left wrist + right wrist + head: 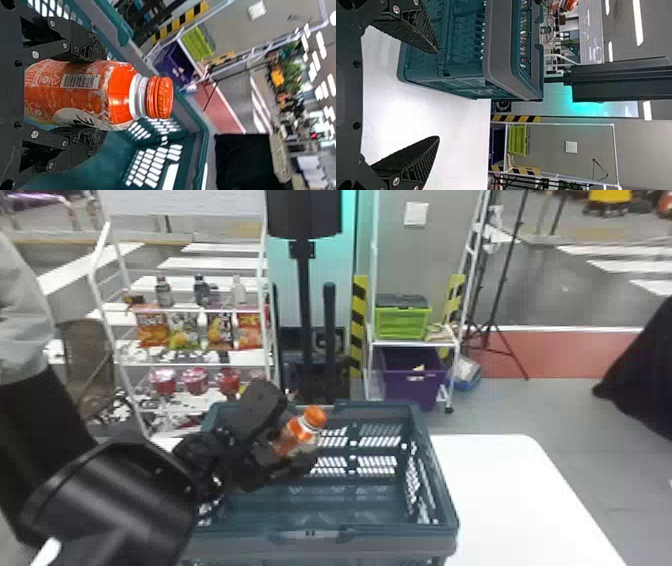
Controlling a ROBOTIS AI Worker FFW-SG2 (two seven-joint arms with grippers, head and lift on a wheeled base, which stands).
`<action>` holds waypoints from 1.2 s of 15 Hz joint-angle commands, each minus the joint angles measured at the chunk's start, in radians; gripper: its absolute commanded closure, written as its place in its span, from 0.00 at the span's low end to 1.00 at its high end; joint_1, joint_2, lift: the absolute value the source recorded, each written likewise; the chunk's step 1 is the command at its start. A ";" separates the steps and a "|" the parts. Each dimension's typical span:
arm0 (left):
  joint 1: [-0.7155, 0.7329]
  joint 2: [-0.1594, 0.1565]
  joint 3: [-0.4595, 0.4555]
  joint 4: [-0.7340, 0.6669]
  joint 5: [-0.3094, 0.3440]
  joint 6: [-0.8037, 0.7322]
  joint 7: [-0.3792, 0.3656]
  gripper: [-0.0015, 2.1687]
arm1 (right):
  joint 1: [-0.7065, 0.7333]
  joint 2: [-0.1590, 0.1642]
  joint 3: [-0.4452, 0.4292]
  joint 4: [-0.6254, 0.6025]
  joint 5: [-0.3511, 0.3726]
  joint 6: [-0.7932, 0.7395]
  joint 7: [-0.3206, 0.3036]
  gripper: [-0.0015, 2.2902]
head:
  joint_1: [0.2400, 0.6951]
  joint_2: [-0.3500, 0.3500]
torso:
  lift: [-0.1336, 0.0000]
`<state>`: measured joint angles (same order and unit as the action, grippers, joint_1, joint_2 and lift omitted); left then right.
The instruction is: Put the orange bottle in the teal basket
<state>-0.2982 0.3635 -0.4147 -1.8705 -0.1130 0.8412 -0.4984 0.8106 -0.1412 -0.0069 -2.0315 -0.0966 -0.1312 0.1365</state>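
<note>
My left gripper [290, 450] is over the left part of the teal basket [310, 540], holding the orange bottle [302, 427] tilted, its cap pointing up and to the right. In the left wrist view, both fingers of my left gripper [89, 95] press on the sides of the orange bottle [119, 95], with the basket's walls [190, 114] around and beyond it. My right gripper [437, 95] stands open with nothing between its fingers, beside the outside of the teal basket [498, 51].
The basket stands on a white table [500, 490] that extends to its right. Behind are a rack with snack bags [185, 330] and bottles, a dark post [302, 280], and a shelf with a green crate [402, 322] and a purple bin [412, 380]. A person stands at the far left.
</note>
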 commanded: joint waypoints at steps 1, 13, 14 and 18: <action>-0.093 0.025 -0.079 0.099 0.035 0.026 -0.048 0.28 | 0.007 0.003 -0.005 -0.003 0.003 -0.001 0.000 0.05 | 0.57 0.50 | 1.00; -0.409 -0.095 -0.342 0.577 -0.033 0.085 -0.302 0.28 | 0.004 0.008 -0.001 0.027 0.015 -0.017 0.000 0.05 | 0.57 0.50 | 1.00; -0.421 -0.124 -0.348 0.628 -0.066 0.085 -0.319 0.28 | 0.002 0.008 0.001 0.031 0.015 -0.017 0.000 0.05 | 0.57 0.50 | 1.00; -0.446 -0.209 -0.351 0.777 -0.183 0.054 -0.351 0.28 | 0.002 0.006 0.005 0.033 0.018 -0.017 0.000 0.05 | 0.57 0.50 | 1.00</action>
<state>-0.7366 0.1824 -0.7657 -1.1408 -0.2569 0.9050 -0.8473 0.8131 -0.1349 -0.0026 -1.9995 -0.0784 -0.1477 0.1365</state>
